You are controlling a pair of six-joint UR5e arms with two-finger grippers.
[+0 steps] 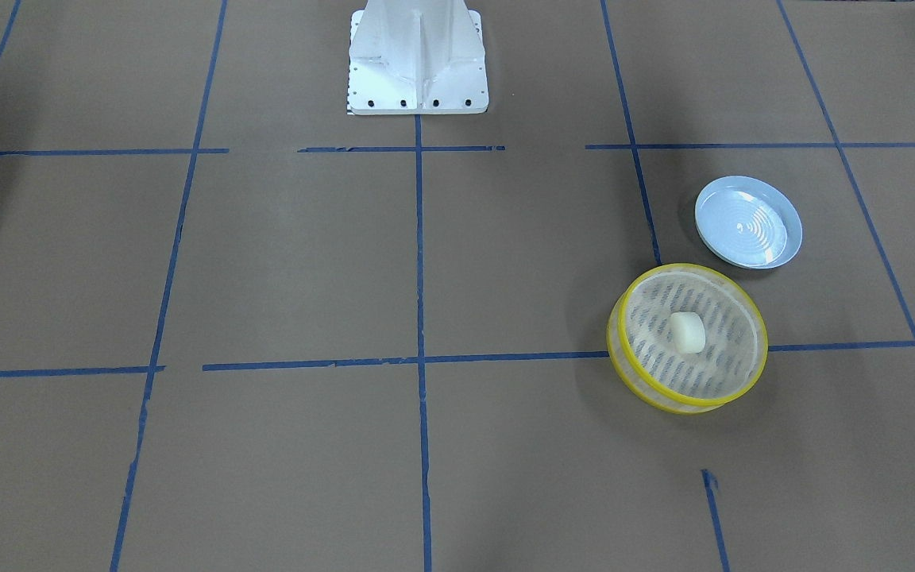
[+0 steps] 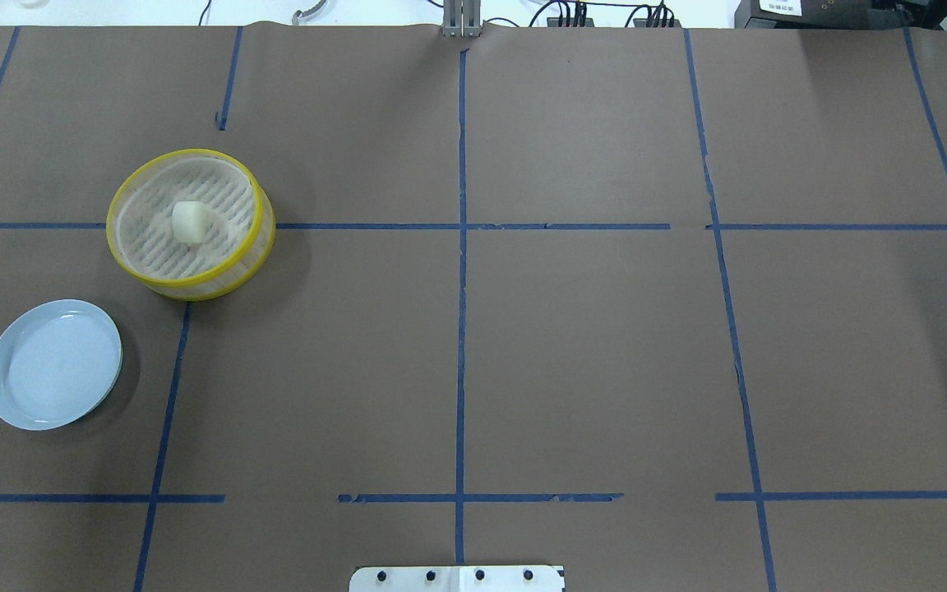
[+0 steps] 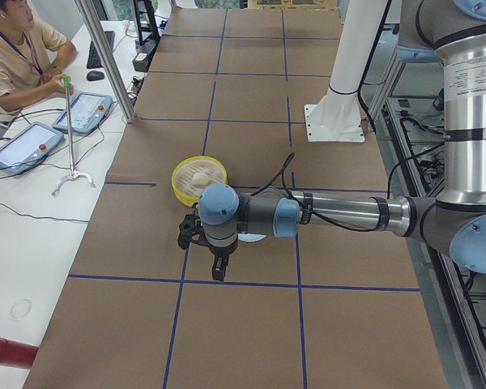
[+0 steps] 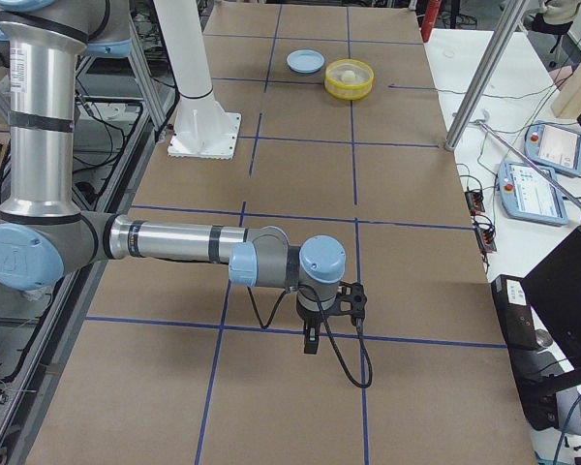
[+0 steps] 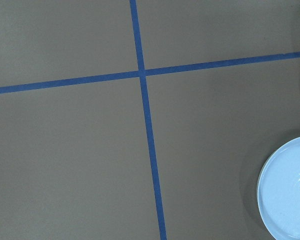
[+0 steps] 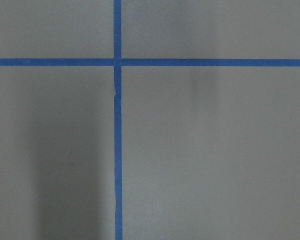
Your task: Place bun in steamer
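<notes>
**A:** Where is the thing we care about?

**B:** The small cream-white, rounded, blocky bun lies inside the round, shallow, translucent, yellow-rimmed steamer. It rests on the slotted base near the middle, clear of the walls. In the front-facing view that is right of centre, a little below mid-frame.

**A:** What is around it?

**B:** A pale blue, ridged, round plate sits just beside the steamer, up and to the right in that view, with a sliver of brown between them. Nothing lies on it. Both stand on the brown paper-covered desk, which is crossed by blue tape lines.

**A:** Which arm is closer?

**B:** The left one, plainly. In the left-end view the left tool hangs pointing down at mid-frame, and the steamer is near it, just above and to the left in the picture. The plate is half hidden behind that wrist, and its wrist camera catches only the plate's edge in the lower right corner. The right tool hangs in the lower middle of the right-end view, and the steamer is well apart from it at the top of that frame.

**A:** Are the fingers spread or pressed together?

**B:** I cannot tell for either tool, since both show only in the side views. Neither pinches the bun, since it lies in the basket.

**A:** So what remains?

**B:** As I judge it, the placing looks done. Any correction would fall to the left arm.
</notes>
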